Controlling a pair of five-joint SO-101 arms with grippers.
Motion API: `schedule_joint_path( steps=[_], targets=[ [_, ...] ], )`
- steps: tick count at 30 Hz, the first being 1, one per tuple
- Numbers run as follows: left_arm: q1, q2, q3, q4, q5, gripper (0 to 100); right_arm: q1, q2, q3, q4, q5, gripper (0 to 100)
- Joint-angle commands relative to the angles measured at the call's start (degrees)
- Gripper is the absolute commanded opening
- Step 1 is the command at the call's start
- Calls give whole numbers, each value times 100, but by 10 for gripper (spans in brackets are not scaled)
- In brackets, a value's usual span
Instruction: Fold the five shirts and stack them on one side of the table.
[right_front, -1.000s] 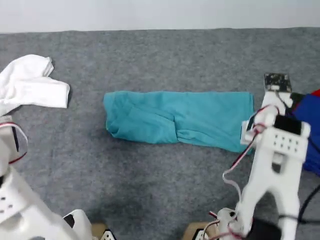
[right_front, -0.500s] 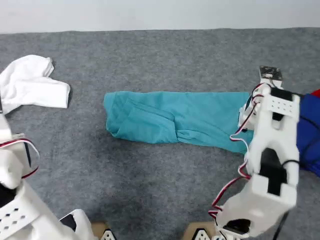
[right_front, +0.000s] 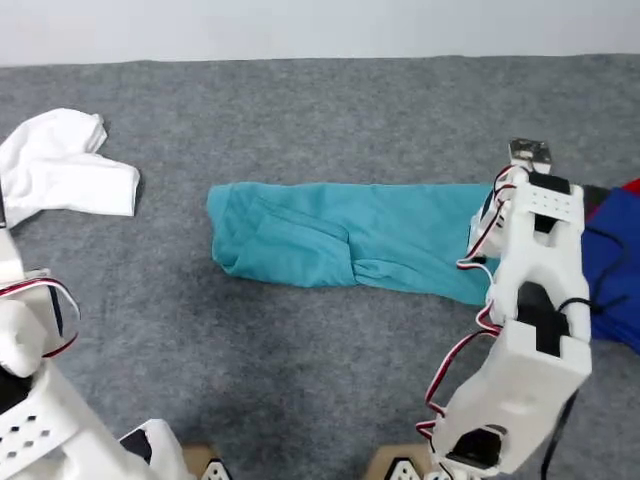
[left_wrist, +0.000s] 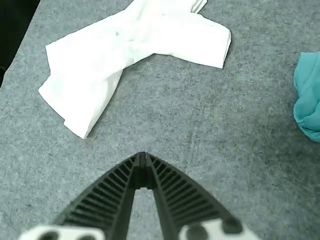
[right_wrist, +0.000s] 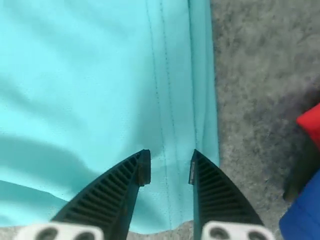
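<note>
A teal shirt lies folded into a long strip across the middle of the grey table. My right gripper is open just above the hemmed right end of the teal shirt, its fingers on either side of the stitched hem. The right arm stands over that end. A crumpled white shirt lies at the far left. My left gripper is shut over bare felt, short of the white shirt. A blue shirt with a red one under it sits at the right edge.
The grey felt table ends at a pale wall along the back. The left arm's base fills the front left corner. Open felt lies in front of and behind the teal shirt.
The right arm has swung forward and lowered over the right end of the teal shirt. The left arm has shifted slightly. The shirts have not moved.
</note>
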Motion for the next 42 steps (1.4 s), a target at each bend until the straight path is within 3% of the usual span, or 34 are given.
schedule_joint_path(
  steps=[1,27,33,42],
  targets=[
    [-26,-53,-13,9,18,4,-13,-75,-334,-31,-62,137],
    [-9,-70,479,-220,26,3,233,602,-765,-57,-35,135],
    [0,-70,488,-264,26,3,224,576,-923,-13,-53,55],
    [0,-26,488,-273,9,3,215,576,-1565,286,-62,46]
  ],
)
